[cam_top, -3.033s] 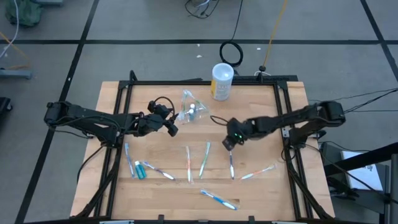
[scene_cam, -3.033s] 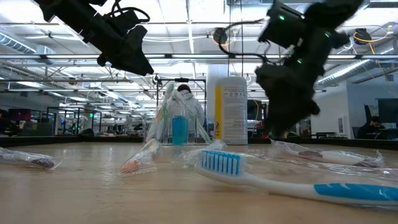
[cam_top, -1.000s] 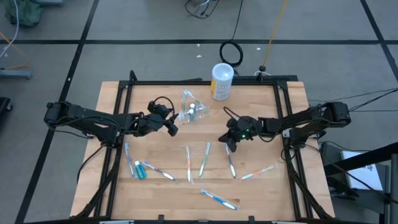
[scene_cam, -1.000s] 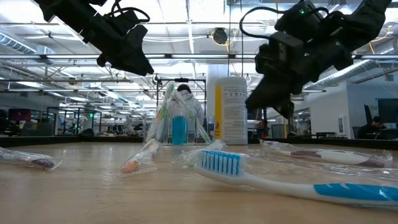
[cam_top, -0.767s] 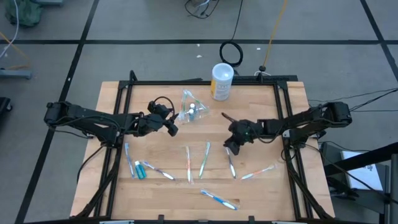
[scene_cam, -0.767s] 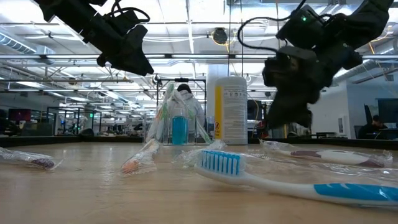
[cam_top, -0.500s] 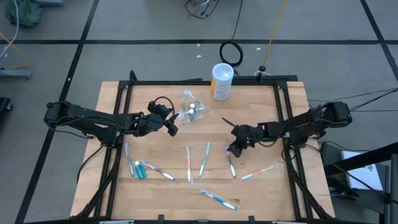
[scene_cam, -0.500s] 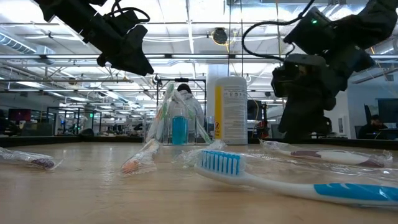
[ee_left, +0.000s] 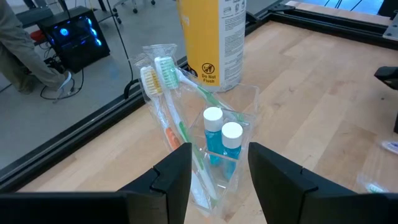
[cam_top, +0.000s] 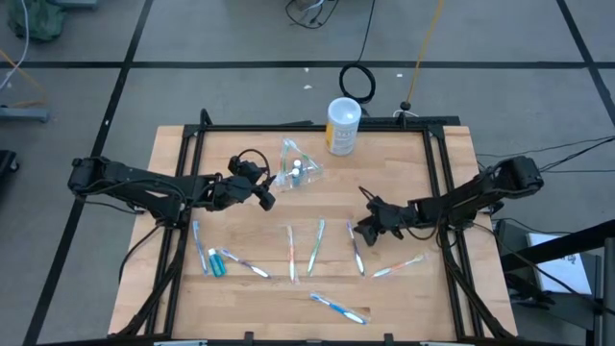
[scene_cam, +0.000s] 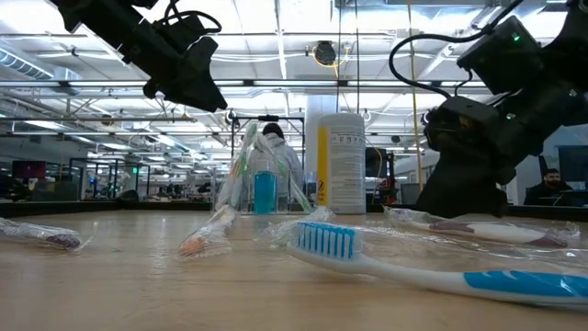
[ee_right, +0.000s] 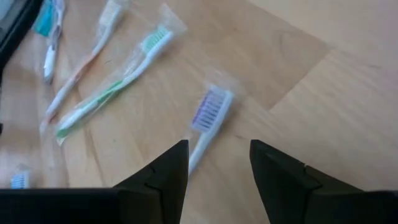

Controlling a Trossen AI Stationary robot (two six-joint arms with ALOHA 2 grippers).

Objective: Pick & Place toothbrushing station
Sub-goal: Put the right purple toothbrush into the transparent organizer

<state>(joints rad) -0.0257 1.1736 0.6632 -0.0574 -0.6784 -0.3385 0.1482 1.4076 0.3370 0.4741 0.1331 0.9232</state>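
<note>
The clear holder (cam_top: 295, 169) stands on the table's far middle, with two teal tubes (ee_left: 222, 140) and three wrapped toothbrushes (ee_left: 163, 78) in it. My left gripper (cam_top: 266, 199) hangs open just to its left, its fingers on either side of the holder's near corner in the left wrist view; whether they touch, I cannot tell. Several wrapped toothbrushes lie flat on the near half of the table. My right gripper (cam_top: 361, 229) is open and low over the head end of a purple-bristled toothbrush (ee_right: 208, 115), which lies on the wood just ahead of its fingers.
A tall white canister with a yellow label (cam_top: 342, 125) stands behind the holder at the far edge. A blue toothbrush (cam_top: 338, 308) lies near the front edge. Loose teal tubes and brushes (cam_top: 213, 259) lie at the near left. A black frame (cam_top: 442, 192) borders the table.
My right gripper has gone down and toward the table's right and near edges, rolling as it went, and now sits low beside the purple-bristled toothbrush. That toothbrush has shifted and turned a little; the other toothbrushes and the holder have stayed where they were.
</note>
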